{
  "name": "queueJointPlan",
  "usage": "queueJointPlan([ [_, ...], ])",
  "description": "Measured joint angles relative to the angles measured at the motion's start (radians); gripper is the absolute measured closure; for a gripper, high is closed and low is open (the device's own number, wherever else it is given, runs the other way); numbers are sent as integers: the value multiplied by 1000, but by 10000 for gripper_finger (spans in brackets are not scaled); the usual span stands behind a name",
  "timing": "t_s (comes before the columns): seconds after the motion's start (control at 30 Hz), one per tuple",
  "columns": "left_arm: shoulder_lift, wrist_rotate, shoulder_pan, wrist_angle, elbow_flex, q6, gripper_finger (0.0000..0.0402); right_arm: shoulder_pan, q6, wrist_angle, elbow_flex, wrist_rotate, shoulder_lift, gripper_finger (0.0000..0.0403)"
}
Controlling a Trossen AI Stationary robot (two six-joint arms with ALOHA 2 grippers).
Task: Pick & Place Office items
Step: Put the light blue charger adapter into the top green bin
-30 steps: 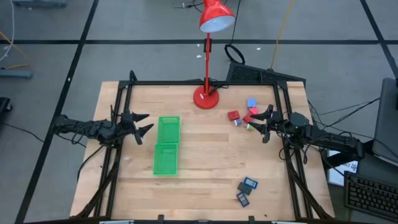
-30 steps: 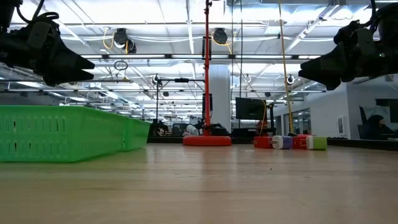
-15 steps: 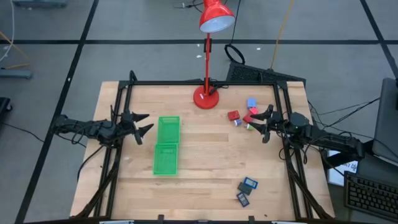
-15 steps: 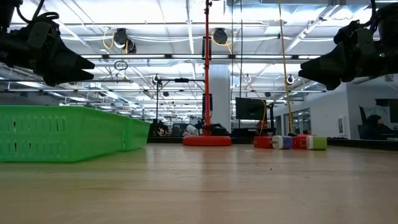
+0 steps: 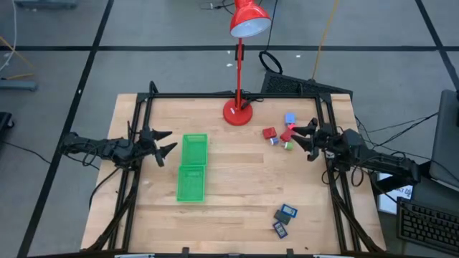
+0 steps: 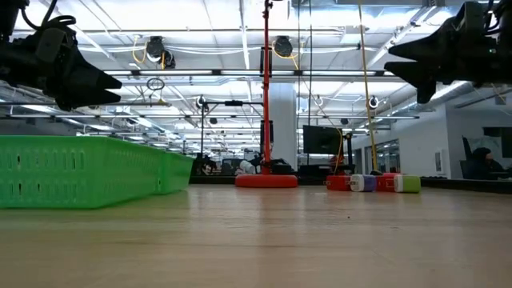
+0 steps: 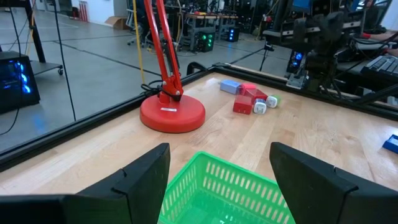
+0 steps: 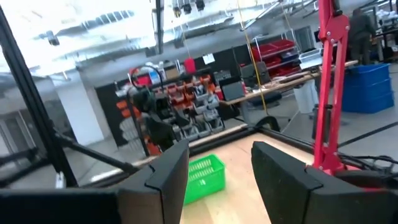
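Observation:
The office items lie in two groups: red blocks, a blue one and small whitish and green bits at the far right, and two dark rectangles with blue faces near the front edge. My right gripper hovers open beside the far group, above the table, with its fingers tipped upward and nothing between them. At the table's left my left gripper stands open, pointing at the green tray, which shows below its fingers.
A tall red desk lamp stands on its round base at the far middle, with its head beyond the table. A black frame rail runs along the far edge and the sides. Bare wood lies between the tray and the items.
My right gripper has tipped its fingers upward and rolled a little, rising slightly above the far group of items. Its finger gap looks the same. The left arm and all the items have kept still.

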State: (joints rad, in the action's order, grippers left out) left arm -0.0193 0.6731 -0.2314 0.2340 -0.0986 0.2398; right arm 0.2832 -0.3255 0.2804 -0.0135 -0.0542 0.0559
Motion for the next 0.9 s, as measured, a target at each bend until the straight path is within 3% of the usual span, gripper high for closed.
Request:
queueJointPlan([
  [0.2, 0, 0, 0, 0, 0, 0, 128, 0, 5, -43, 0, 112, 22, 229],
  [0.33, 0, 0, 0, 0, 0, 0, 128, 0, -40, -131, -62, 238, 127, 185],
  [0.5, 0, 0, 0, 0, 0, 0, 128, 0, -94, -276, -224, 404, 391, 111],
  [0.6, 0, 0, 0, 0, 0, 0, 128, 11, -187, -386, -330, 452, 590, 85],
  [0.9, 0, 0, 0, 0, 0, 0, 128, 177, -270, -533, -590, 468, 1072, 83],
])
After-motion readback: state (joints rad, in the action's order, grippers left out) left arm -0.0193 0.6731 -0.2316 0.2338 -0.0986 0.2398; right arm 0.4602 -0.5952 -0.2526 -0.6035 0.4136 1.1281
